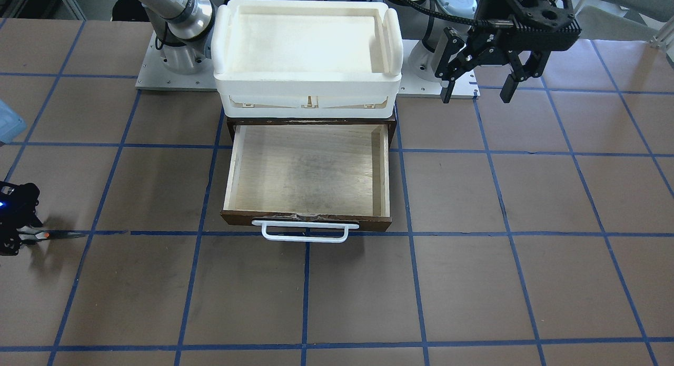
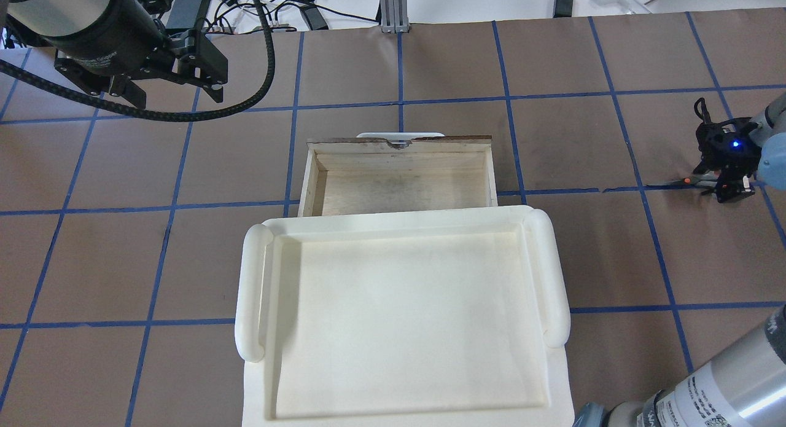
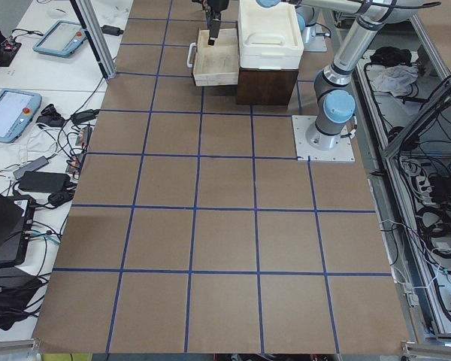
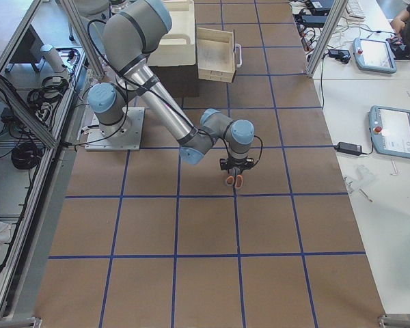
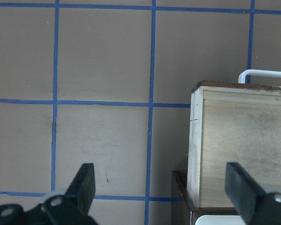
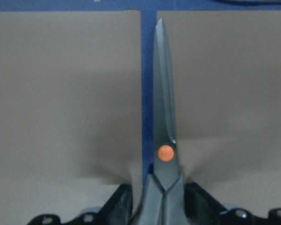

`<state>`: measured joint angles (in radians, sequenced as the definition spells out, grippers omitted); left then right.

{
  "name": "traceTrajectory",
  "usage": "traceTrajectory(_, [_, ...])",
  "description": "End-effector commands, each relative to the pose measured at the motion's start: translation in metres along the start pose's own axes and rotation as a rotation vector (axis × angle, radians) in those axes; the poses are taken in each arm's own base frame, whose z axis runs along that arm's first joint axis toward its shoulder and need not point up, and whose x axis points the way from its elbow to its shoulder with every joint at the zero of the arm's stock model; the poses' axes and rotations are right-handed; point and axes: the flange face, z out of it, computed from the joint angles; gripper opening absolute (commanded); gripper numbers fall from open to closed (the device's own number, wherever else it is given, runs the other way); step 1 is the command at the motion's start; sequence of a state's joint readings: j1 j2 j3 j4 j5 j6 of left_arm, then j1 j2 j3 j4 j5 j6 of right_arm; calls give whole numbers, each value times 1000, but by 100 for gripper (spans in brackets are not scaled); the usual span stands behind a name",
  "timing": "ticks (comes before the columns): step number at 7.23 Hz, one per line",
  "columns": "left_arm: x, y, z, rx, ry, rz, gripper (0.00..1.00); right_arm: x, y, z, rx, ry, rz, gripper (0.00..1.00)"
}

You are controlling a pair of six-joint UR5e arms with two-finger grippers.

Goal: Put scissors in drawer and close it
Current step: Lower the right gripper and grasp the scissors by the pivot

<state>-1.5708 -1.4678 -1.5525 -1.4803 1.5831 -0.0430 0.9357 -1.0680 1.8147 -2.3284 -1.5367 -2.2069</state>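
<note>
The scissors (image 1: pixel 58 234) lie flat along a blue tape line at the table's far right side, blades pointing toward the middle. In the right wrist view the dark blades and orange pivot dot (image 6: pixel 165 153) show between the two fingers (image 6: pixel 121 202). My right gripper (image 1: pixel 18 235) is shut on the scissors at their neck, at table level; it also shows in the overhead view (image 2: pixel 719 182). The drawer (image 1: pixel 308 171) is pulled open and empty, with its white handle (image 1: pixel 300 232) toward the operators. My left gripper (image 1: pixel 476 89) hangs open and empty above the table, beside the drawer's cabinet.
A white plastic tray (image 1: pixel 221 45) sits on top of the dark brown cabinet behind the open drawer. The brown table paper carries a blue tape grid. The arm bases (image 1: pixel 174 66) stand on either side of the cabinet.
</note>
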Motion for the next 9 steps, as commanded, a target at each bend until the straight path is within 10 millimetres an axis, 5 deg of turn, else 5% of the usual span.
traceTrajectory(1, [0, 0, 0, 0, 0, 0, 100, 1, -2, -3, -6, 3, 2, 0])
traceTrajectory(2, [1, 0, 0, 0, 0, 1, 100, 4, -3, -12, -16, 16, 2, 0])
traceTrajectory(5, [1, 1, 1, -3, 0, 2, 100, 9, -43, -93, -59, 76, 4, 0])
traceTrajectory(7, [1, 1, 1, -3, 0, 2, 100, 14, -106, -136, -46, 121, 101, 0])
traceTrajectory(9, [1, 1, 1, -3, 0, 2, 100, 20, -199, -199, -23, 117, 234, 0])
